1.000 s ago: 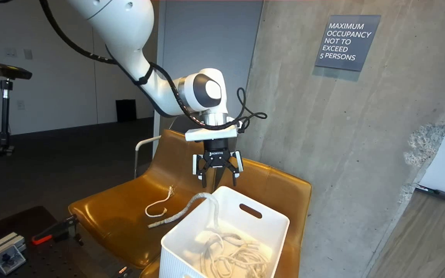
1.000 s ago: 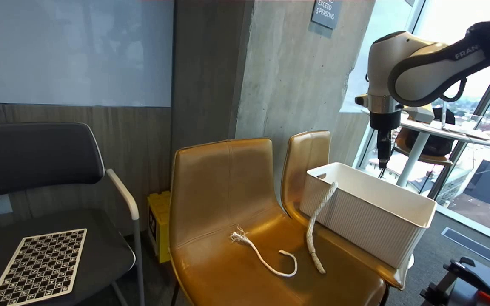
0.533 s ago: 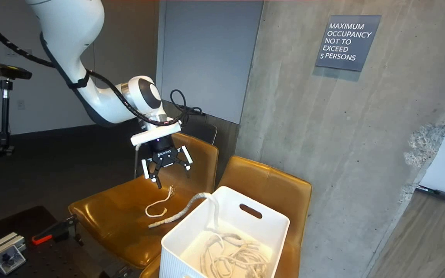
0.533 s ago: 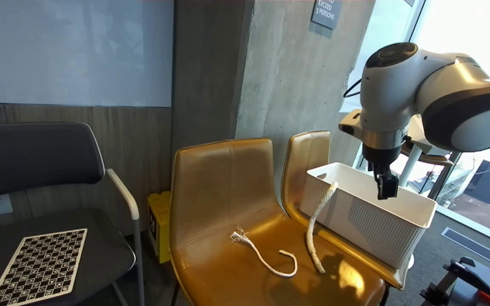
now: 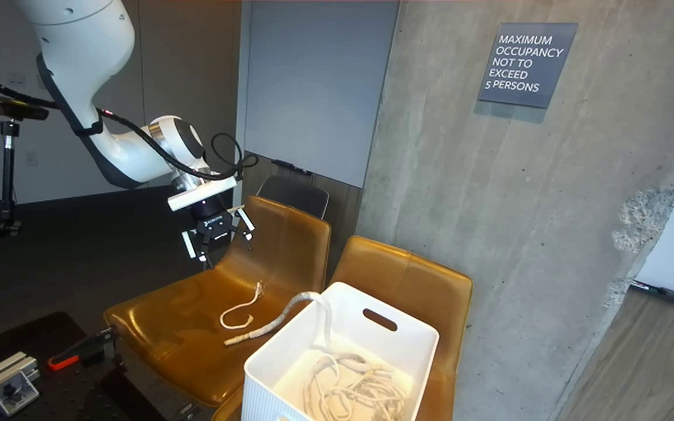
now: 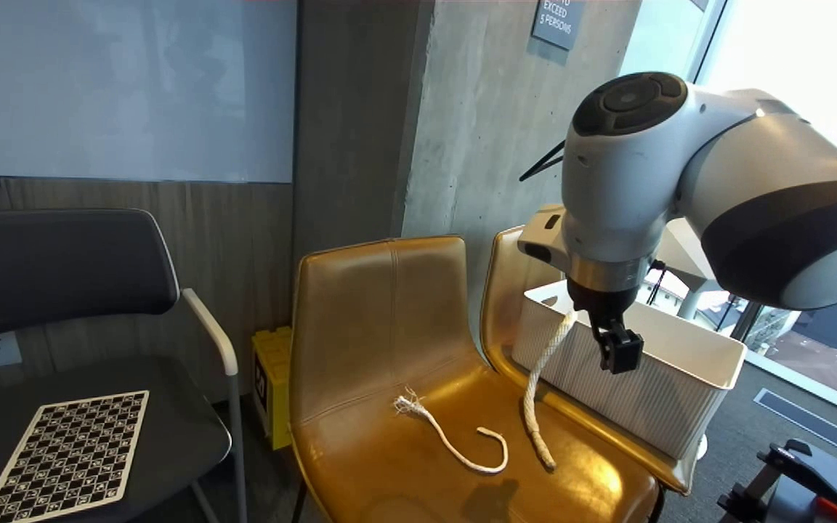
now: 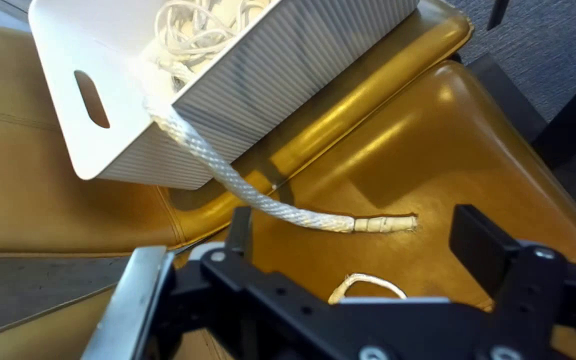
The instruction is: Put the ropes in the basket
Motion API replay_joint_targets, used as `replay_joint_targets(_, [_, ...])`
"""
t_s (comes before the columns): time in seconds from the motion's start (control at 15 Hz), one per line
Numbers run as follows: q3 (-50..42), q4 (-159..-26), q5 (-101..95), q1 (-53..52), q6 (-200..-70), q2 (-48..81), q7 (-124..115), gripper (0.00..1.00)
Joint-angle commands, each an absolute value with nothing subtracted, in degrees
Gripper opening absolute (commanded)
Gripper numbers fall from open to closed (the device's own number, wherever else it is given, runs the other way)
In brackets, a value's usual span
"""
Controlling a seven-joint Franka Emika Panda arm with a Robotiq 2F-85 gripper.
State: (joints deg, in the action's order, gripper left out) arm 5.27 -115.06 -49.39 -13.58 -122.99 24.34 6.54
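Note:
The white ribbed basket (image 5: 372, 301) shows in both exterior views (image 6: 651, 407) and the wrist view (image 7: 273, 85). Several pale ropes (image 5: 340, 403) lie coiled in it. A thick white rope (image 5: 281, 316) hangs over the basket's rim, its free end on the tan chair seat (image 6: 360, 450). It also shows in the wrist view (image 7: 238, 184). A thin white rope (image 6: 450, 446) lies curled on the same seat, partly hidden by the gripper in the wrist view (image 7: 375, 280). My gripper (image 5: 229, 255) is open and empty, above the seat and apart from both ropes.
The basket stands on a second tan chair (image 5: 401, 263) against the concrete wall (image 5: 518, 222). A dark table with a red-tipped clamp (image 5: 82, 351) stands in front. A dark chair (image 6: 62, 283) with a patterned board (image 6: 73, 450) stands beside the tan chairs.
My gripper has moved from above the basket to above the tan chair seat and has tilted. It has stayed open. The ropes and basket have not moved.

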Motion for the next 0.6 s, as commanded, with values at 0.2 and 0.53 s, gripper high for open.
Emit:
replay_joint_targets(0.2, [3.93,-98.87,-55.79,-13.47,-115.18,35.92,11.38,1.00])
replay_joint_targets(0.53, [1.88,-90.04,-56.67,-11.39,-111.74,44.31,14.67,1.00])
